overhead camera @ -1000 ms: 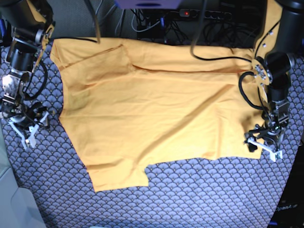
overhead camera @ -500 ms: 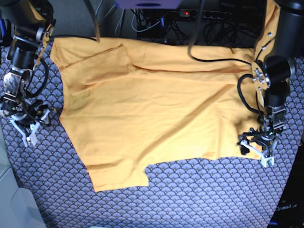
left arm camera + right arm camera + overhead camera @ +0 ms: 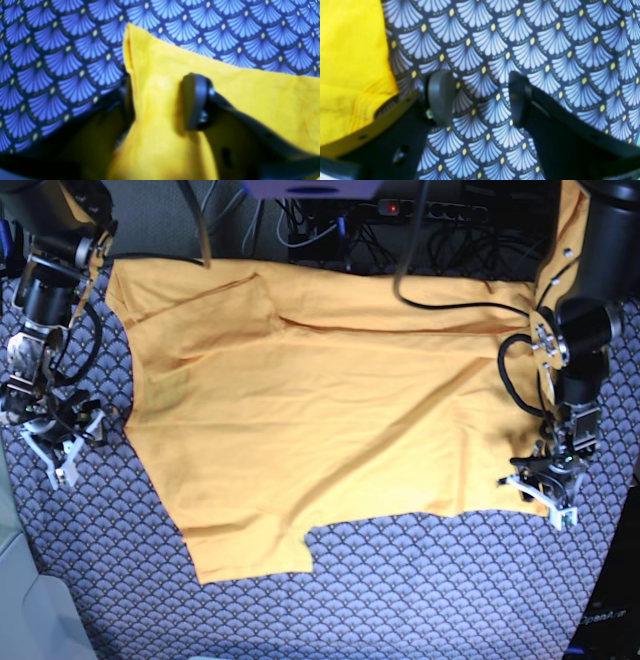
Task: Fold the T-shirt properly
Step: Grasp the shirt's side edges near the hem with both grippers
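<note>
Now, left wrist: the T-shirt (image 3: 160,105) corner is seen between the left gripper's fingers, jaws drawn in since a sec ago, not yet gripped. Right wrist: right gripper (image 3: 476,98) gaping over tablecloth (image 3: 545,37), nothing held. Base: shirt spread flat; fold can be started.

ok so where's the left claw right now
In the base view the left claw is at the right side, on the T-shirt's lower right corner near the patterned cloth. Its wrist view shows yellow fabric bunched between its fingers.
</note>
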Motion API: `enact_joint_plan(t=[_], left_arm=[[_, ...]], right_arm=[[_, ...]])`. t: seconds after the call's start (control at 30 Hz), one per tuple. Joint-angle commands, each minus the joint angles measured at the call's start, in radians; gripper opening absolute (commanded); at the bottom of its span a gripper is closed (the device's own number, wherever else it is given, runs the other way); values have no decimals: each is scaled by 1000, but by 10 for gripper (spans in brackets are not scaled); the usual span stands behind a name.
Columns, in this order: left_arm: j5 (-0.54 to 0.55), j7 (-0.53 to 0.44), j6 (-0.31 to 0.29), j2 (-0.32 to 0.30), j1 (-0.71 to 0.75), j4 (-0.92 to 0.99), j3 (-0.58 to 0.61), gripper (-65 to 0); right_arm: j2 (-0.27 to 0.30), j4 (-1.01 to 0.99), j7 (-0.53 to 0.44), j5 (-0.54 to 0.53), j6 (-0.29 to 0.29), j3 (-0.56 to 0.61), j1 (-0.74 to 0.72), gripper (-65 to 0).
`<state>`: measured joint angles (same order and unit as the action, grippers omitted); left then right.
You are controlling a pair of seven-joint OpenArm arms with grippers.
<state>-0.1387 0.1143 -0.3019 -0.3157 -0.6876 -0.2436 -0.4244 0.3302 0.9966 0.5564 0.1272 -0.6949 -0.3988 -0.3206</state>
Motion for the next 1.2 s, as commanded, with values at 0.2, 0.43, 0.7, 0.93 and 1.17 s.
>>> enact_joint_plan(t=[0.2, 0.43, 0.7, 0.93, 1.17], left_arm=[[3, 3, -6, -3, -30, -15, -1, -650], [3, 6, -6, 2, -37, -17, -1, -650], [3, 49, -6, 0, -59, -24, -1, -650], [3, 138, -6, 0, -57, -147, -1, -650], [3, 143, -6, -4, -57, -155, -1, -650]], right_arm=[[20, 20, -19, -8, -3, -5, -25, -298], [16, 14, -16, -8, -3, -1, -87, -296], [-10, -15, 35, -8, -3, 2, -229, -294], [-41, -281, -62, -10, -3, 107, -343, -294], [-49, -490, -167, -7, -3, 128, -430, -294]])
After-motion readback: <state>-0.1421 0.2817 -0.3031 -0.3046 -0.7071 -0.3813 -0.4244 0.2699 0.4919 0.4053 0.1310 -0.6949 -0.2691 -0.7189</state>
